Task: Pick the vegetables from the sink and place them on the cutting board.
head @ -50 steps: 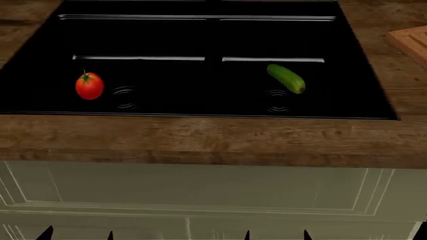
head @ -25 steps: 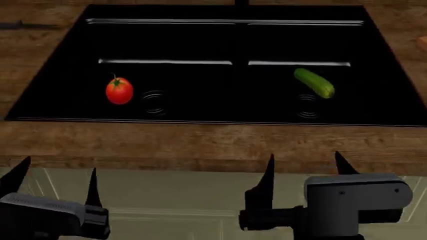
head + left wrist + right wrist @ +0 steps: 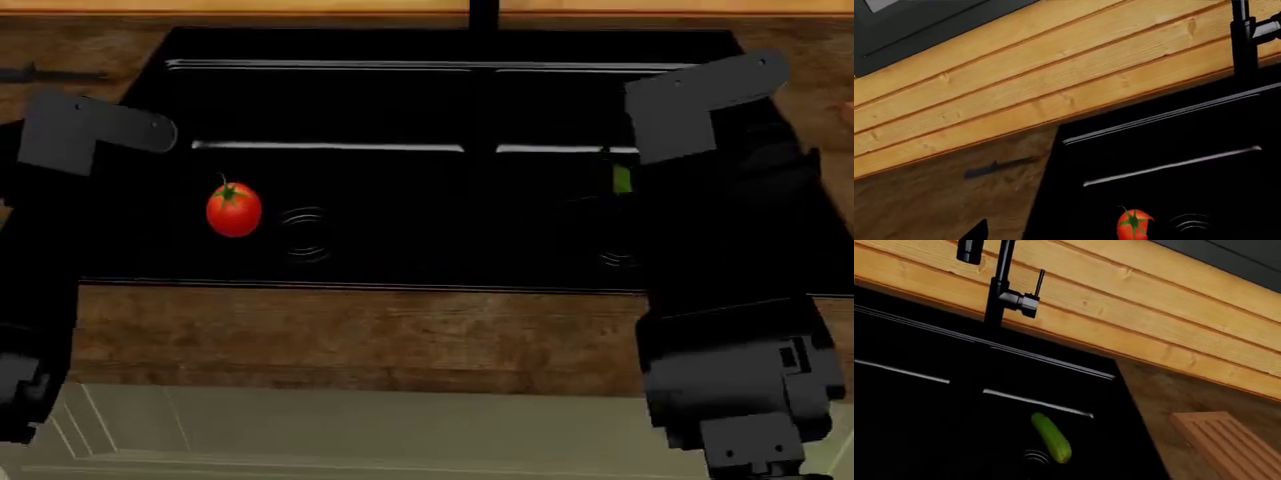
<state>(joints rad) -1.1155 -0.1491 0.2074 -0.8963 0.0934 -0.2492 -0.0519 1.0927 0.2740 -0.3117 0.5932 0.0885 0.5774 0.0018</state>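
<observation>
Now we have both arms raised over the sink [image 3: 400,100], where half a second ago they sat low; tomato [image 3: 234,210] and cucumber [image 3: 1052,437] lie untouched in their basins, cutting board [image 3: 1227,445] bare, and we cannot tell either gripper's state.

Sink [image 3: 400,110] glossy black, thin silvery edge highlights; faucet [image 3: 997,287] black, slight sheen. Tomato [image 3: 234,211] glossy red; cucumber [image 3: 1051,437] smooth green. Countertop [image 3: 360,335] dark rough-grained wood. Cutting board [image 3: 1227,445] lighter grooved wood. Wall planks [image 3: 1054,85] pale knotty wood (matt).
</observation>
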